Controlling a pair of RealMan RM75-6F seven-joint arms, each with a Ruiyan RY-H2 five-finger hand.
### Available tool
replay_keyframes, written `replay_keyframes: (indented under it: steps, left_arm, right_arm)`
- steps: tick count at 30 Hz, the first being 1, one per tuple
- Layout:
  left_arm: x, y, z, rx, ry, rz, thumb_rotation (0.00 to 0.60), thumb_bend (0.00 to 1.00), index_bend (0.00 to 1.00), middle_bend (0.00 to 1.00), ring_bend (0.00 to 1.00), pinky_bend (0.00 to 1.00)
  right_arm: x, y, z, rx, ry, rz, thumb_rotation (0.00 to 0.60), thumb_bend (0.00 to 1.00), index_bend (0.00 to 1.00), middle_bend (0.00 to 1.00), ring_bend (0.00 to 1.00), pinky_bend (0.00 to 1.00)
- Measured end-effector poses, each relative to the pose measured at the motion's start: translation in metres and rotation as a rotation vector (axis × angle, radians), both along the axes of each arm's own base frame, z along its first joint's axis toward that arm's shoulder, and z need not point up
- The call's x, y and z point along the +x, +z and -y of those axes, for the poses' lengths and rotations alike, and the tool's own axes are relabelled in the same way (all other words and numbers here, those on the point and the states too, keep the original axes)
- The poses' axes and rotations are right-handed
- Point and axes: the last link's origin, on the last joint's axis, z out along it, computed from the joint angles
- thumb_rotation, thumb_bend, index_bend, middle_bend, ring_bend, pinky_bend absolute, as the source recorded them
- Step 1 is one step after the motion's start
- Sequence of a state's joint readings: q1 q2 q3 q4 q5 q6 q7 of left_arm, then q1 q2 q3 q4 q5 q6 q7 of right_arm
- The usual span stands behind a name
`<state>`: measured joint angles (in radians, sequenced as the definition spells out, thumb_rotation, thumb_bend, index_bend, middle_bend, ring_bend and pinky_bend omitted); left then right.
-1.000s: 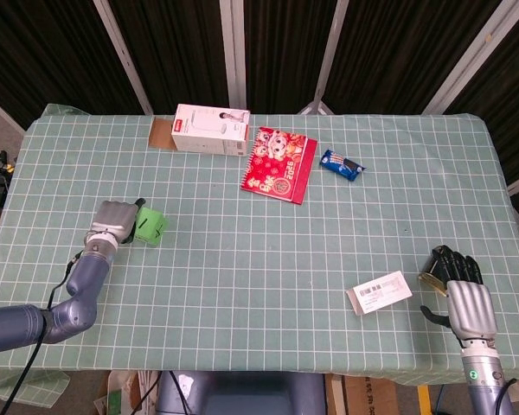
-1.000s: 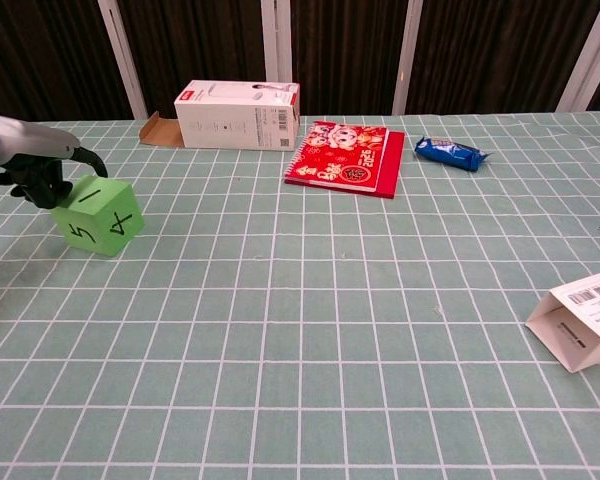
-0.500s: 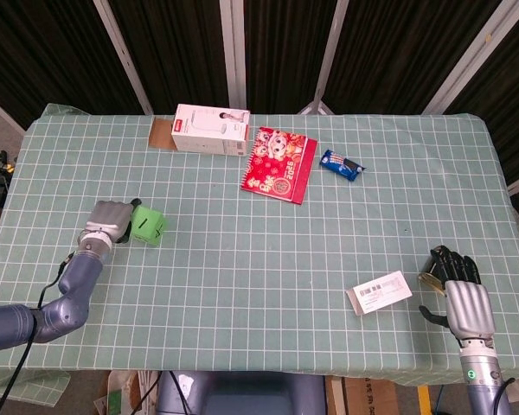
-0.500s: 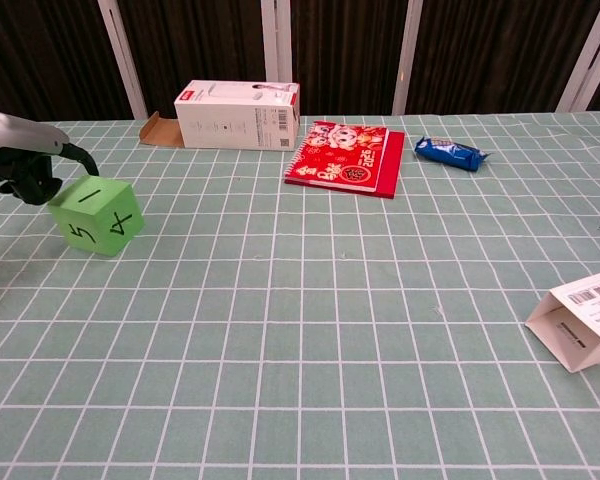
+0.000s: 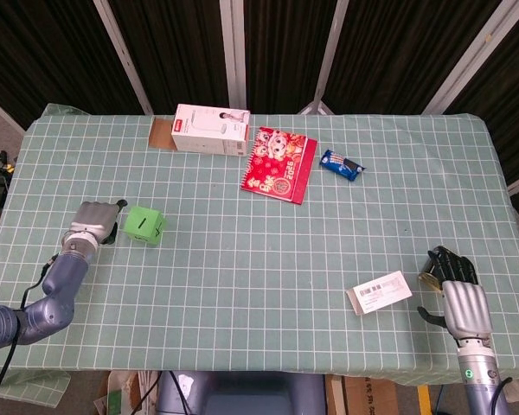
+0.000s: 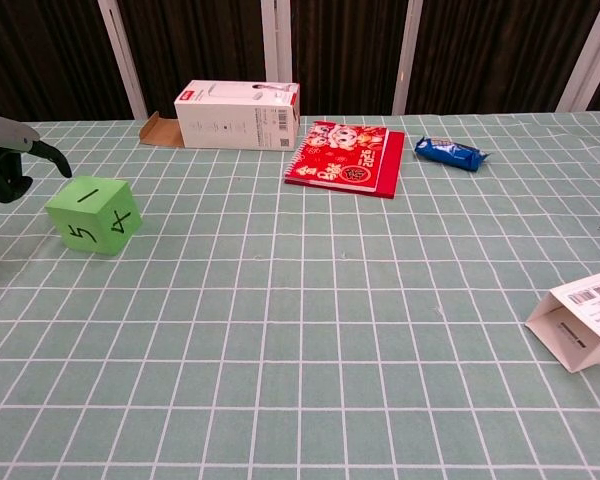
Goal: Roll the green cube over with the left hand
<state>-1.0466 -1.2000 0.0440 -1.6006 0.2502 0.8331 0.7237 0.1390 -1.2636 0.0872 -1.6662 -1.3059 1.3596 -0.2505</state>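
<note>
The green cube (image 5: 144,225) (image 6: 93,215) stands flat on the table's left part; in the chest view its top reads 1 and its two near faces read 5 and 4. My left hand (image 5: 93,223) (image 6: 7,168) is just left of the cube, a small gap apart, holding nothing, with its dark fingers bent downward. My right hand (image 5: 457,290) lies at the table's near right corner with fingers stretched out and empty; the chest view does not show it.
A white box (image 5: 210,130) (image 6: 238,115), a red notebook (image 5: 278,162) (image 6: 345,158) and a blue packet (image 5: 342,164) (image 6: 451,153) lie along the far side. A small white barcode carton (image 5: 381,291) (image 6: 583,320) sits near my right hand.
My left hand, which touched the cube's left side, has drawn back to the left and off it. The cube settled flat, shifted slightly left. The right hand stayed put.
</note>
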Motion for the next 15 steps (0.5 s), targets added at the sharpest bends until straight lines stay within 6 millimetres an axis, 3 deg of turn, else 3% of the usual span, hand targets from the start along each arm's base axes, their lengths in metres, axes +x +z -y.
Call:
replay_keyframes:
  steps: [15]
  left_arm:
    - [-0.002,-0.012,-0.007,0.037,-0.050,0.034,0.600,0.91,0.14,0.82,0.75,0.82]
  right_arm:
    - [-0.001,0.000,0.000,0.005,-0.007,0.003,0.600,0.19,0.08,0.01,0.00,0.02]
